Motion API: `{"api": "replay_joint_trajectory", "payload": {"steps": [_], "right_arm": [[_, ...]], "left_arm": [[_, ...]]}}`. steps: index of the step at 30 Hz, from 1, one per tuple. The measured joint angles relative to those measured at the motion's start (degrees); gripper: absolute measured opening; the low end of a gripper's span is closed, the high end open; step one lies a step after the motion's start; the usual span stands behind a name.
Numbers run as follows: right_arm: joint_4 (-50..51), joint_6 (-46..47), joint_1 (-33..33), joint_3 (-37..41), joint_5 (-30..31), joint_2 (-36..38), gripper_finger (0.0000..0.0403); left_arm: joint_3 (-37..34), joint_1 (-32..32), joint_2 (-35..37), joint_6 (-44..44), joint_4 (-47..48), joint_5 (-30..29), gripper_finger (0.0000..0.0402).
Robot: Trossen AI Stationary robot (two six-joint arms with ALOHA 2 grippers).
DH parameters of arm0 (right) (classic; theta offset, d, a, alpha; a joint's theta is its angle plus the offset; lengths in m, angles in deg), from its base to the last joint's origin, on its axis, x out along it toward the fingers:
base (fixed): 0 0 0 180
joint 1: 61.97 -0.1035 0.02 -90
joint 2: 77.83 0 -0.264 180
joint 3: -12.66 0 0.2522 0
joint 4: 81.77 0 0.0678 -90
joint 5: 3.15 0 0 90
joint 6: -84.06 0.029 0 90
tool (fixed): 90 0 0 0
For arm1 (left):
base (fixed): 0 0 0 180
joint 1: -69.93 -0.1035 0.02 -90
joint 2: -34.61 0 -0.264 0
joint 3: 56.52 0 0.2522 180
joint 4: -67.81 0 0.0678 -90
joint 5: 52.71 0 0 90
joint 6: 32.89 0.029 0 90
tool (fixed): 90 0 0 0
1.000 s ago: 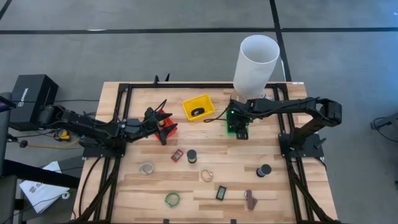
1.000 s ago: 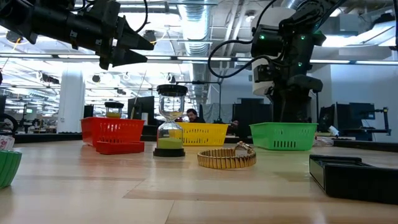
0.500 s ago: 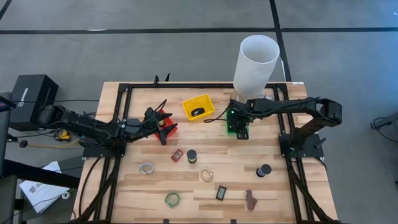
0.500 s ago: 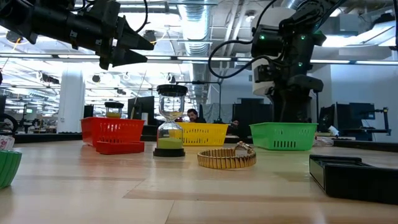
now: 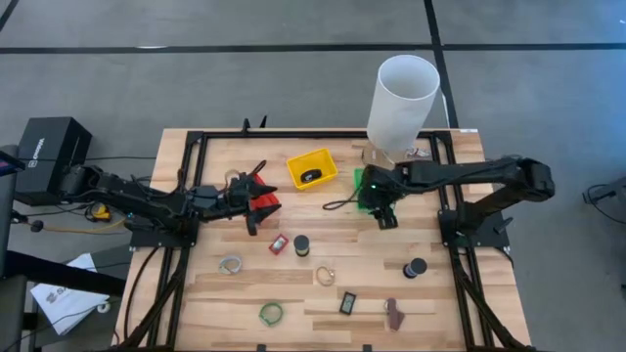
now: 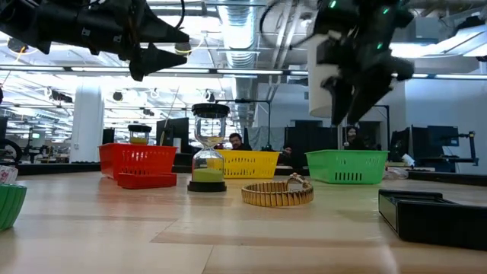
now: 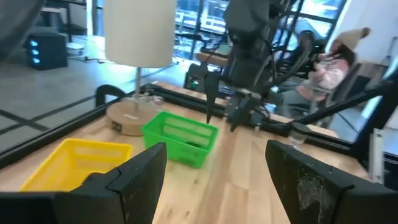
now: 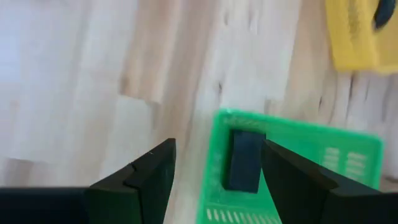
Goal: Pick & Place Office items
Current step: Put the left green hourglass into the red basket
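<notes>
Office items loose on the table, near half: two black-capped sand timers, three rings, one red block. Bins: three. Green bin holds one dark piece. Right gripper and left gripper: fingers apart, empty.

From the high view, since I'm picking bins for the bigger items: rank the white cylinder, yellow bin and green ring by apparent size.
1. White cylinder, though it stands tall, nearer the camera.
2. Yellow bin.
3. Green ring.
</notes>
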Motion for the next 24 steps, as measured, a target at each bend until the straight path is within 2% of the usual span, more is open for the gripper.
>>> {"api": "replay_joint_trajectory", "payload": {"steps": [7, 14, 20, 24], "right_arm": [[-1.1, 3.7, -6.3, 0.6, 0.0, 13.8, 0.0223], [-18.7, 8.1, -12.2, 11.2, 0.0, 26.2, 0.0223], [-30.3, 9.9, -16.0, 20.1, 0.0, 28.9, 0.0223], [-35.2, 8.5, -16.8, 22.2, 0.0, 27.7, 0.0223]], "left_arm": [[0.0, 2.2, -2.2, 0.1, -5.2, 3.1, 0.0269], [0.0, 3.8, -9.5, 2.5, -12.8, 3.2, 0.0269], [4.1, 3.8, -17.2, 2.5, -14.2, 10.1, 0.0269], [8.6, 4.1, -23.8, 5.7, -14.1, 14.4, 0.0269]]}}
